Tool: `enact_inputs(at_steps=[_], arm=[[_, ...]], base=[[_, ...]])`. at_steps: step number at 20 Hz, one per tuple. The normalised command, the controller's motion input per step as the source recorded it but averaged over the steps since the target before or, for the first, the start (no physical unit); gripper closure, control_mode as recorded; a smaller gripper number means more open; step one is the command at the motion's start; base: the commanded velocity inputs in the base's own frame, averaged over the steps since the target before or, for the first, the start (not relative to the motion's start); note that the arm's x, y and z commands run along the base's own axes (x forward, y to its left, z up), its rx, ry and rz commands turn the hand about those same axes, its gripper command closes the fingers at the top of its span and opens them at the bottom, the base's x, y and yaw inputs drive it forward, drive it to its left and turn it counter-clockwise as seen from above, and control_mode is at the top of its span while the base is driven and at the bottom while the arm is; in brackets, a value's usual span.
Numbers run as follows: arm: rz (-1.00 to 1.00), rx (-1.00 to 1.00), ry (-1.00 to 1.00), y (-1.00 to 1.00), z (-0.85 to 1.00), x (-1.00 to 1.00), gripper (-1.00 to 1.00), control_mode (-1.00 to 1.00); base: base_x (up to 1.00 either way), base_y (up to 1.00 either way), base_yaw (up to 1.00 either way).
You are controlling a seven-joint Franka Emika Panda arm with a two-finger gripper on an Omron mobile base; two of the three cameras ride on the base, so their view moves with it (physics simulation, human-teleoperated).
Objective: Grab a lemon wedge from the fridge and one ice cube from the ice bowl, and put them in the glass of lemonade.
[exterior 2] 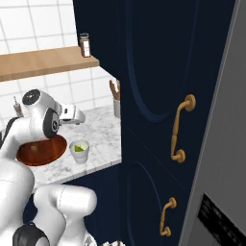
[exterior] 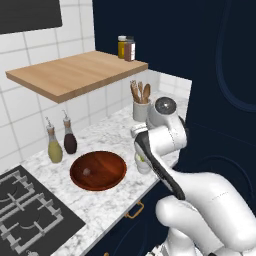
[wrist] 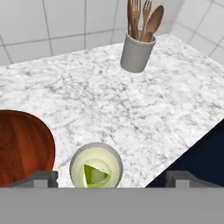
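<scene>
Gripper (wrist: 111, 178): the two dark fingertips are seen spread wide at the bottom of the hand view, one at each side of the glass; nothing is held between them.
Fingertips (wrist: 40, 178): the visible tips are set well apart, with the glass rim between them in the hand view.
Glass of lemonade (wrist: 96, 165): a short, pale, clear tumbler with yellow-green liquid is stood upright on the counter, just beside the bowl, near the counter's front edge; a wedge-shaped green-yellow piece is seen inside it.
Glass, right base view (exterior 2: 79, 150): it is seen below the hand, just beside the bowl.
Ice bowl (exterior: 98, 170): a wide, shallow, reddish-brown wooden bowl is set on the counter between the glass and the stove.
Counter (wrist: 131, 109): a white marble top with grey veins.
Spoon pot (wrist: 137, 51): a whitish cylinder holding wooden spoons is stood near the tiled wall.
Oil bottles (exterior: 61, 142): one yellow and one dark bottle are stood behind the bowl.
Stove (exterior: 25, 210): a black hob with grey grates is seen beside the bowl.
</scene>
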Motion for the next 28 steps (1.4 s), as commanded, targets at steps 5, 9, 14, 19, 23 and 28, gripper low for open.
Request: enact_inputs(at_steps=[5, 9, 14, 19, 23, 28], arm=[[0.00, 0.00, -0.53, -0.16, 0.81, -0.84, -1.00, -1.00], [0.00, 0.00, 0.00, 0.00, 0.00, 0.00, -1.00, -1.00], [0.00, 0.00, 0.00, 0.00, 0.00, 0.00, -1.00, -1.00], [0.00, 0.00, 0.00, 0.00, 0.00, 0.00, -1.00, -1.00], [0.00, 0.00, 0.00, 0.00, 0.00, 0.00, -1.00, -1.00], [0.00, -0.05, 0.35, 0.00, -0.58, 0.58, -1.00, -1.00]], base=[[0.00, 0.00, 0.00], [0.00, 0.00, 0.00], [0.00, 0.00, 0.00], [0.00, 0.00, 0.00], [0.00, 0.00, 0.00], [0.00, 0.00, 0.00]])
